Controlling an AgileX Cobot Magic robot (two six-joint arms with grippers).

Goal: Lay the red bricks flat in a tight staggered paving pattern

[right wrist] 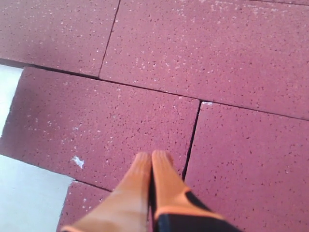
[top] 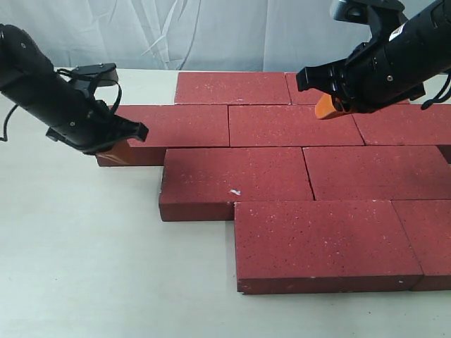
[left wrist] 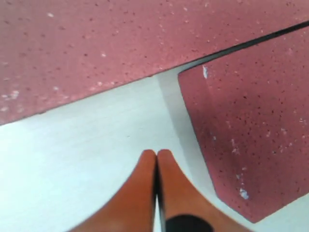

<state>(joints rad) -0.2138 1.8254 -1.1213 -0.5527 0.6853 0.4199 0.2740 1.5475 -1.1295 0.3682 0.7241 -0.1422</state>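
**Both grippers pinched shut and empty at the brick paving**

The left gripper (top: pixel 120 151) has its orange fingers (left wrist: pixel 142 186) pressed tip to tip with nothing between them. It sits low at the left edge of the paving, over bare table (top: pixel 77 253). It is in the step where the second-row brick (top: pixel 169 125) reaches further left than the chipped brick (top: pixel 232 179) just nearer. Whether it touches either brick cannot be told.

The right gripper (top: pixel 328 107) is likewise closed on nothing, above the far right of the paving, over the seam between the far row and the second row.

The red bricks (top: pixel 289 125) lie flat on the table in four staggered rows, with joints offset from row to row and only thin dark seams between neighbours. The chipped brick carries a small white mark (top: pixel 235 191) on its top face. The nearest-row brick (top: pixel 324 243) sits further right.
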